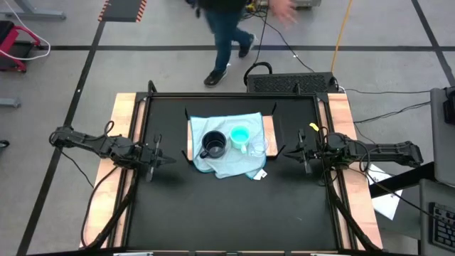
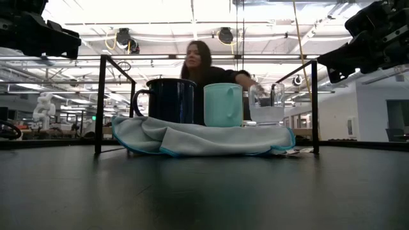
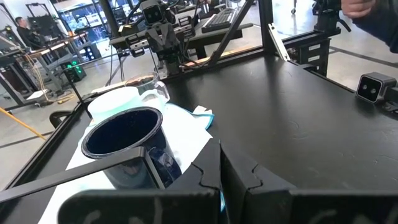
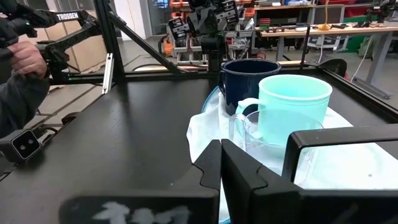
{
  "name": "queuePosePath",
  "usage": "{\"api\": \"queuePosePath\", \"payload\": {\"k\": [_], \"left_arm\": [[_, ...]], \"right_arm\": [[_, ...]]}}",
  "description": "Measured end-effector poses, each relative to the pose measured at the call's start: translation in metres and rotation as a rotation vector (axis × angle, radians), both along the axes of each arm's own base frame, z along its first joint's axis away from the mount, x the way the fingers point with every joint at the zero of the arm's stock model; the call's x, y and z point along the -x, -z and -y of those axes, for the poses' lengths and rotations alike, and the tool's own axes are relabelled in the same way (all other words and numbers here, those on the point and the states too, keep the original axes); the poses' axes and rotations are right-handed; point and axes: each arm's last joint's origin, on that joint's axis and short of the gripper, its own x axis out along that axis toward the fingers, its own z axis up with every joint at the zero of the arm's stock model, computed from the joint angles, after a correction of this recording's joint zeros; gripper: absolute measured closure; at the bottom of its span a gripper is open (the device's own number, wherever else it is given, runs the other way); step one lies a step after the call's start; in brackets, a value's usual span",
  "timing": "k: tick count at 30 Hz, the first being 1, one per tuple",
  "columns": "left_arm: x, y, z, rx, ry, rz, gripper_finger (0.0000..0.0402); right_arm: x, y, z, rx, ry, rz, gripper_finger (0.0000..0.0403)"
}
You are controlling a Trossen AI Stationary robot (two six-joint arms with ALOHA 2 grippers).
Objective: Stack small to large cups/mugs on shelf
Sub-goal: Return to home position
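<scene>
Left pincer (image 1: 166, 161): It hangs over the black table (image 1: 234, 213) on the big mug's side, apart from the shelf. Its two fingers are pressed together and hold nothing.
Right pincer (image 1: 286, 151): It hangs on the other side, near the shelf's end. Its fingers are pressed together too, with nothing between them.
Shelf (image 1: 269, 135): A low wooden stand in the middle of the table, with a pale blue cloth (image 1: 231, 166) laid over it. The cloth is rumpled and hangs down over one long edge.
Black mug (image 1: 214, 144): It stands upright on the cloth, nearest the left arm.
Turquoise cup (image 1: 240, 136): It stands upright just beside the mug, in the middle of the row.
Clear cup (image 1: 257, 148): It stands upright right next to the turquoise cup, nearest the right pincer. I cannot tell if the two touch.
Person (image 1: 226, 32): Someone is walking behind the table, close to its frame.
How far along: All three stand on the shelf in a row, big to small. I think the stacking is still to be done.
What could go wrong: The clear cup looks light and is closest to the right pincer, so a swing toward the shelf could knock it over. The cloth is loose, so a finger catching its hanging edge could drag all three cups down. The person could bump the frame and shake the row.
</scene>
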Motion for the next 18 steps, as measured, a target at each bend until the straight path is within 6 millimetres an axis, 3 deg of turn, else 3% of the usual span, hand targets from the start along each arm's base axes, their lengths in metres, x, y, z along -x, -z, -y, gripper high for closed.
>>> {"api": "queuePosePath", "payload": {"k": [18], "left_arm": [[0.0000,-0.0001,0.0000,0.002,0.000,0.000,0.0401]], "right_arm": [[0.0000,0.0000,-0.0002,0.004,-0.007,0.000,0.0403]]}}
